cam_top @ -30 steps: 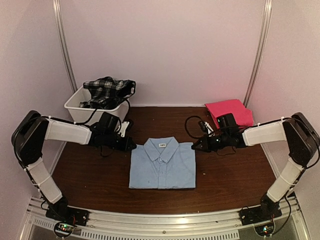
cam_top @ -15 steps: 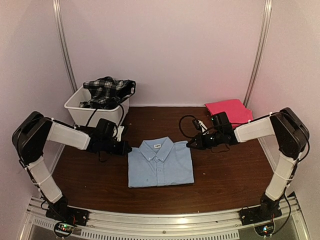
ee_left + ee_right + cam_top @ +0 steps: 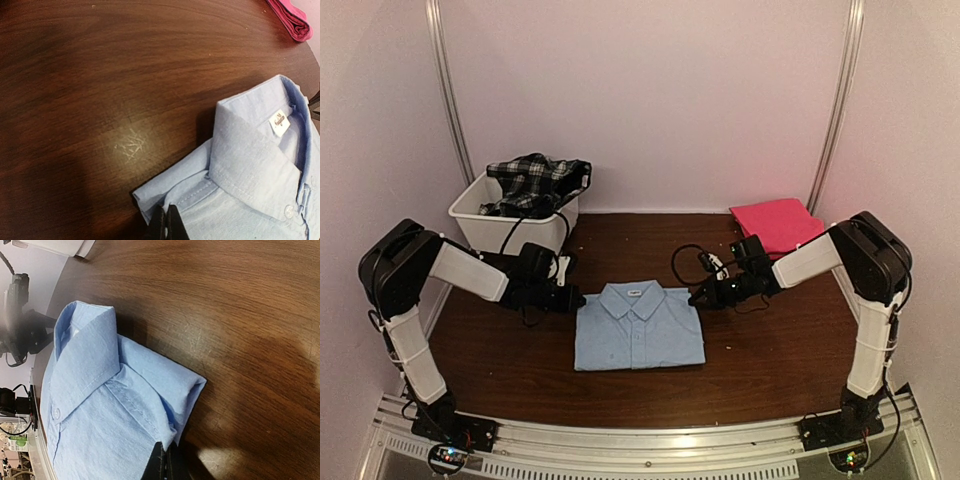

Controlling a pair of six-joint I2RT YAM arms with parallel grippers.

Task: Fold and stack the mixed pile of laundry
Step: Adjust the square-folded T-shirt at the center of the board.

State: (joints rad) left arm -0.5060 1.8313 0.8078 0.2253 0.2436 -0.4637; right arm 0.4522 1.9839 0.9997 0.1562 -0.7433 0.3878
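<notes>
The light blue collared shirt (image 3: 638, 328) lies folded in the middle of the table, collar to the back. My left gripper (image 3: 576, 298) is shut on its left shoulder corner (image 3: 172, 197). My right gripper (image 3: 695, 299) is shut on its right shoulder corner (image 3: 182, 405). The bright pink-red cloth (image 3: 780, 223) lies folded at the back right; its edge shows in the left wrist view (image 3: 292, 20). The black-and-white plaid garment (image 3: 535, 180) hangs over the white tub (image 3: 485, 215) at the back left.
The brown table (image 3: 770, 350) sits inside pale walls with metal posts (image 3: 450, 95) in the back corners. Cables loop by the right wrist (image 3: 685, 262). A rail (image 3: 640, 440) runs along the near edge.
Both grippers have moved down and slightly toward the near edge, holding the shirt's shoulder corners. The shirt is in about the same place and looks about as wide as before.
</notes>
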